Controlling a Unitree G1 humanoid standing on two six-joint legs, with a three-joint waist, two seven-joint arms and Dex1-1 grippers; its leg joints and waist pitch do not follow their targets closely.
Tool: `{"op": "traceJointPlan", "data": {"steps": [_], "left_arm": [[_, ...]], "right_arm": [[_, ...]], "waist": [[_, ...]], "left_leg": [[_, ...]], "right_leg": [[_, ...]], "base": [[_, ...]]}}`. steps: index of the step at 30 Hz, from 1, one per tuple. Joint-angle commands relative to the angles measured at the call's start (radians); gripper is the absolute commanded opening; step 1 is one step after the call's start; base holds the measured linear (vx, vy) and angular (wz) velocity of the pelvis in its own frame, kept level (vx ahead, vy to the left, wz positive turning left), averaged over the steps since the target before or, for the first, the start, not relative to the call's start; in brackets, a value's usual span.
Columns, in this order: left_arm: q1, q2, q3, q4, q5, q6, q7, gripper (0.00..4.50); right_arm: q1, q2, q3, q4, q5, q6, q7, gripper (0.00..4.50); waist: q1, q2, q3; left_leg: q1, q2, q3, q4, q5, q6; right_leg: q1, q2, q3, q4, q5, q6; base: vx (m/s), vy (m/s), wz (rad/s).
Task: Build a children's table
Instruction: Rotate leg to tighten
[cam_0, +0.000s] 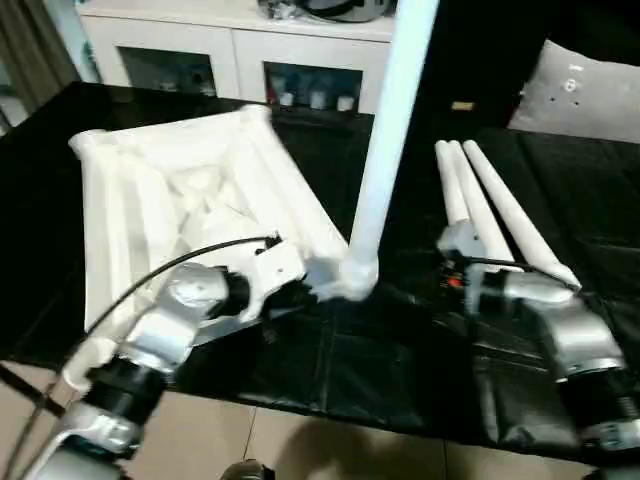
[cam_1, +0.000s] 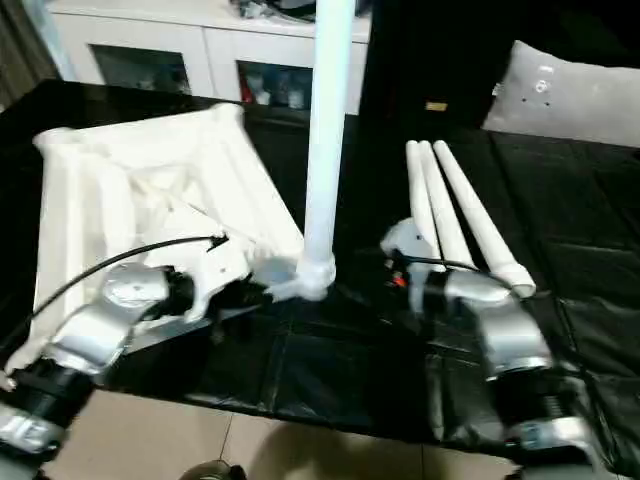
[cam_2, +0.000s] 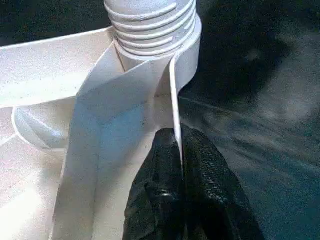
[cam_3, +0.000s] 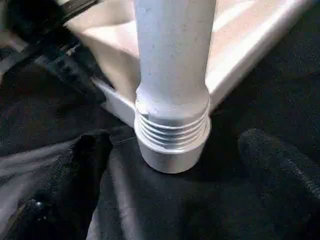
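The children's table top (cam_0: 190, 190) lies upside down on the black-covered surface, ribbed underside up. One white leg (cam_0: 385, 150) stands upright in its near right corner socket (cam_0: 355, 278), thread rings showing at the base (cam_3: 172, 132). My left gripper (cam_2: 179, 137) is shut on a thin wall of the table top right beside that socket. My right gripper (cam_3: 175, 145) is open, with its black fingers (cam_3: 82, 165) on either side of the leg's base and apart from it. Three loose legs (cam_0: 490, 210) lie side by side to the right.
A white cabinet (cam_0: 240, 50) with glass doors stands behind the work surface, and a grey cushion (cam_0: 580, 90) lies at the back right. The black cover's front edge runs just below both forearms, with tiled floor (cam_0: 300, 440) beneath.
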Motion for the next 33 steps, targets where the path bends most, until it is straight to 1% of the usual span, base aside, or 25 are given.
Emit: {"op": "traceJointPlan", "data": {"steps": [1,2,5,6,7,8,9,10,12,13,16,17,19,20,21,24,29,30,31,33], "left_arm": [[-0.003,0.025,-0.066,-0.035,0.002,-0.053,-0.101,0.0],[-0.004,0.033,-0.072,-0.035,0.002,-0.061,-0.116,0.0],[-0.011,0.049,-0.086,-0.029,0.005,-0.086,-0.161,0.0],[-0.013,0.051,-0.087,-0.029,0.006,-0.09,-0.168,0.0],[-0.013,0.052,-0.087,-0.029,0.006,-0.09,-0.169,0.0],[-0.016,0.056,-0.092,-0.027,0.006,-0.099,-0.178,0.0],[-0.018,0.058,-0.096,-0.026,0.006,-0.104,-0.184,0.0],[-0.019,0.059,-0.096,-0.024,0.005,-0.107,-0.186,0.0],[-0.022,0.061,-0.098,-0.02,0.003,-0.116,-0.194,0.0],[-0.022,0.062,-0.098,-0.02,0.003,-0.117,-0.195,0.0],[-0.023,0.061,-0.097,-0.016,0.005,-0.125,-0.2,0.0],[-0.025,0.061,-0.098,-0.014,0.006,-0.128,-0.2,0.0],[-0.025,0.061,-0.099,-0.011,0.008,-0.131,-0.199,0.0],[-0.024,0.061,-0.1,-0.01,0.01,-0.133,-0.199,0.0],[-0.023,0.062,-0.1,-0.009,0.011,-0.134,-0.199,0.0],[-0.021,0.064,-0.1,-0.009,0.011,-0.137,-0.198,0.0],[-0.019,0.061,-0.099,-0.008,0.01,-0.136,-0.195,0.0],[-0.017,0.059,-0.097,-0.01,0.008,-0.133,-0.192,0.0],[-0.017,0.059,-0.097,-0.01,0.008,-0.133,-0.192,0.0],[-0.006,0.049,-0.082,-0.03,-0.01,-0.107,-0.178,0.0]], "right_arm": [[-0.017,-0.016,0.03,-0.013,-0.008,-0.028,0.069,4.46],[-0.02,-0.018,0.035,-0.011,-0.008,-0.034,0.081,4.46],[-0.032,-0.018,0.055,-0.005,-0.01,-0.046,0.124,4.46],[-0.037,-0.01,0.06,-0.003,-0.012,-0.045,0.124,4.46],[-0.037,-0.008,0.061,-0.002,-0.012,-0.044,0.124,4.46],[-0.045,0.004,0.067,0.008,-0.014,-0.046,0.117,4.46],[-0.049,0.011,0.073,0.016,-0.015,-0.049,0.115,4.28],[-0.05,0.014,0.076,0.02,-0.016,-0.051,0.114,4.28],[-0.054,0.027,0.086,0.038,-0.02,-0.061,0.119,4.06],[-0.054,0.028,0.086,0.039,-0.02,-0.062,0.12,3.99],[-0.059,0.04,0.09,0.055,-0.022,-0.065,0.121,3.71],[-0.061,0.043,0.092,0.061,-0.024,-0.067,0.121,3.63],[-0.064,0.045,0.095,0.068,-0.026,-0.07,0.124,3.47],[-0.064,0.046,0.097,0.071,-0.028,-0.072,0.125,3.29],[-0.064,0.046,0.101,0.071,-0.03,-0.072,0.127,3.22],[-0.062,0.049,0.103,0.074,-0.034,-0.073,0.128,2.94],[-0.059,0.061,0.096,0.079,-0.018,-0.057,0.129,2.78],[-0.055,0.065,0.093,0.076,-0.009,-0.051,0.128,2.77],[-0.055,0.065,0.093,0.076,-0.009,-0.051,0.128,2.77],[-0.039,0.085,0.084,0.05,0.021,-0.015,0.118,2.75]], "waist": [[0.0,0.0,-0.063],[0.003,0.0,-0.063],[0.007,0.002,-0.062],[0.004,-0.021,-0.062],[0.008,-0.015,-0.061],[0.01,-0.009,-0.062],[0.007,-0.01,-0.061],[0.007,-0.01,-0.061],[0.008,-0.01,-0.062],[0.008,-0.013,-0.062],[0.008,-0.012,-0.063],[0.008,-0.01,-0.064],[0.008,-0.011,-0.063],[0.008,-0.011,-0.063],[0.008,-0.012,-0.063],[0.008,-0.011,-0.064],[0.007,-0.012,-0.064],[0.007,-0.015,-0.064],[0.007,-0.014,-0.064],[0.005,-0.013,-0.062]], "left_leg": [[0.03,0.063,-0.019,-0.062,-0.199,0.054],[0.029,0.064,-0.02,-0.063,-0.205,0.052],[0.032,0.065,-0.02,-0.065,-0.223,0.041],[0.032,0.065,-0.017,-0.066,-0.218,0.042],[0.029,0.065,-0.02,-0.066,-0.21,0.042],[0.03,0.065,-0.02,-0.067,-0.209,0.041],[0.031,0.065,-0.02,-0.068,-0.217,0.034],[0.031,0.065,-0.019,-0.067,-0.217,0.032],[0.031,0.065,-0.019,-0.067,-0.217,0.03],[0.03,0.065,-0.019,-0.067,-0.215,0.031],[0.029,0.064,-0.019,-0.065,-0.196,0.036],[0.03,0.064,-0.019,-0.065,-0.197,0.036],[0.03,0.064,-0.019,-0.066,-0.204,0.035],[0.03,0.063,-0.019,-0.065,-0.205,0.034],[0.029,0.063,-0.019,-0.065,-0.203,0.034],[0.03,0.064,-0.019,-0.065,-0.197,0.035],[0.029,0.063,-0.019,-0.064,-0.195,0.037],[0.029,0.063,-0.018,-0.064,-0.195,0.039],[0.029,0.063,-0.018,-0.064,-0.194,0.04],[0.029,0.063,-0.018,-0.066,-0.202,0.037]], "right_leg": [[0.036,-0.086,0.043,-0.075,-0.07,-0.241],[0.035,-0.086,0.043,-0.074,-0.078,-0.24],[0.032,-0.087,0.044,-0.074,-0.096,-0.241],[0.034,-0.085,0.043,-0.075,-0.098,-0.24],[0.035,-0.088,0.044,-0.07,-0.102,-0.24],[0.034,-0.09,0.044,-0.072,-0.112,-0.237],[0.031,-0.089,0.044,-0.073,-0.128,-0.234],[0.032,-0.089,0.044,-0.073,-0.128,-0.233],[0.031,-0.091,0.045,-0.073,-0.125,-0.23],[0.032,-0.091,0.045,-0.073,-0.121,-0.23],[0.033,-0.089,0.043,-0.07,-0.091,-0.234],[0.033,-0.089,0.043,-0.069,-0.092,-0.235],[0.033,-0.089,0.044,-0.07,-0.098,-0.234],[0.033,-0.089,0.044,-0.071,-0.103,-0.234],[0.034,-0.089,0.044,-0.071,-0.105,-0.232],[0.033,-0.088,0.044,-0.069,-0.096,-0.232],[0.034,-0.088,0.043,-0.069,-0.09,-0.235],[0.034,-0.089,0.043,-0.069,-0.095,-0.235],[0.034,-0.089,0.043,-0.069,-0.099,-0.235],[0.033,-0.088,0.043,-0.07,-0.116,-0.234]], "base": [[0.0,0.0,0.0],[0.0,0.0,0.0],[0.0,0.0,0.0],[0.0,0.0,0.0],[0.0,0.0,0.0],[0.0,0.0,0.0],[0.0,0.0,0.0],[0.0,0.0,0.0],[0.0,0.0,0.0],[0.0,0.0,0.0],[0.0,0.0,0.0],[0.0,0.0,0.0],[0.0,0.0,0.0],[0.0,0.0,0.0],[0.0,0.0,0.0],[0.0,0.0,0.0],[0.0,0.0,0.0],[0.0,0.0,0.0],[0.0,0.0,0.0],[0.0,0.0,0.0]]}}
